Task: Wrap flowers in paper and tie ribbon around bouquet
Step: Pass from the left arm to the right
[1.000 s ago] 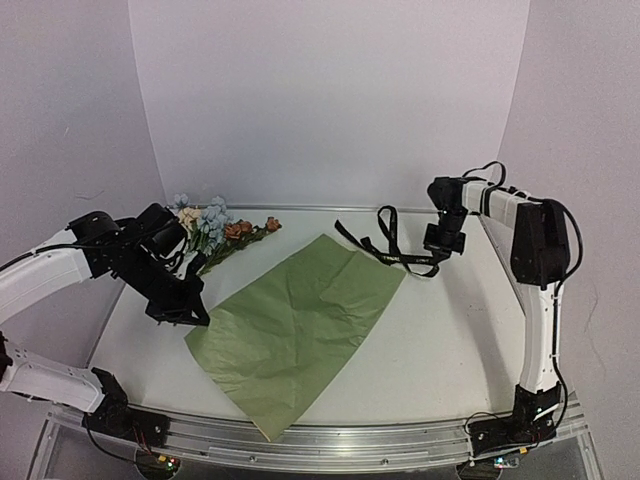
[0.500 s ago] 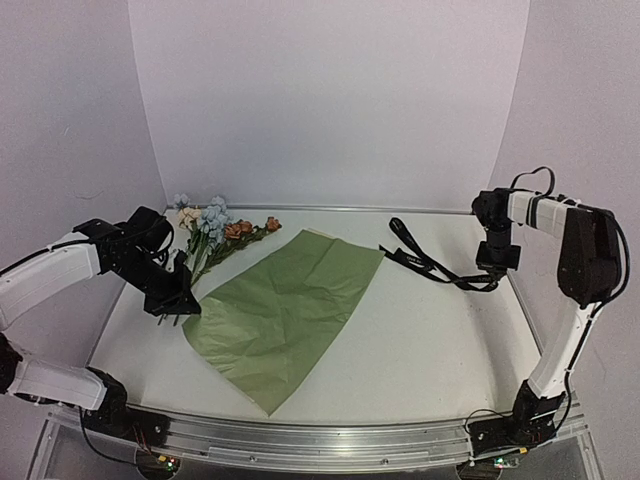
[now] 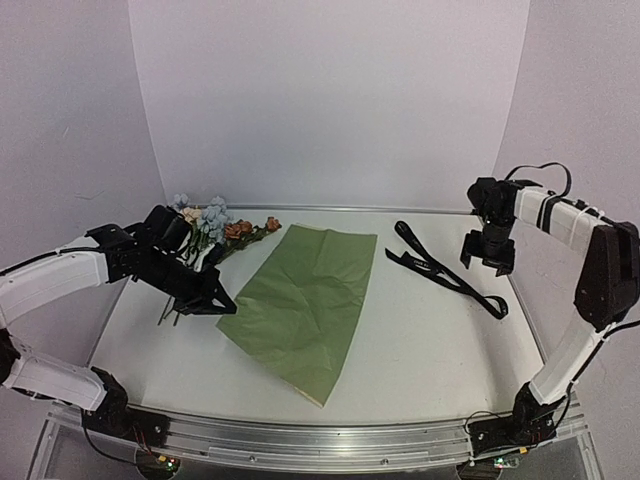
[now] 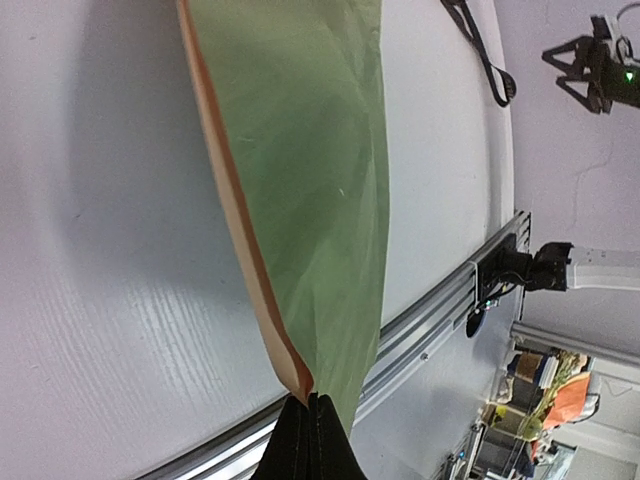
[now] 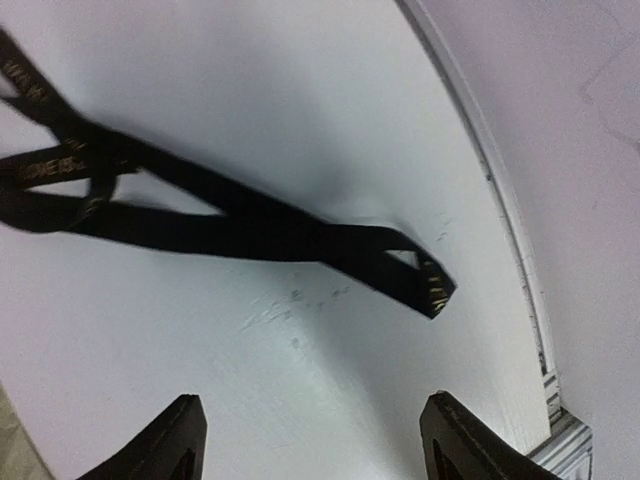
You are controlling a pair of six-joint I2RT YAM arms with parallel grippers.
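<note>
The olive-green paper (image 3: 305, 300) lies spread across the middle of the table, its tan underside showing along one edge in the left wrist view (image 4: 300, 180). My left gripper (image 3: 226, 305) is shut on the paper's left corner (image 4: 308, 396). The flowers (image 3: 215, 232), with blue, cream and orange heads, lie at the back left behind the left arm. The black ribbon (image 3: 445, 272) lies loose on the table at the right, its folded end (image 5: 425, 285) close in front of my right gripper (image 5: 315, 435). That right gripper (image 3: 487, 255) hovers above the ribbon, open and empty.
The table's right edge and metal rail (image 5: 520, 290) run close beside the ribbon's end. The aluminium front rail (image 3: 320, 440) carries both arm bases. White walls close in the back and both sides.
The right gripper opened and let the ribbon drop onto the table. The left gripper pulled the paper's corner to the right, swinging the sheet round away from the flowers.
</note>
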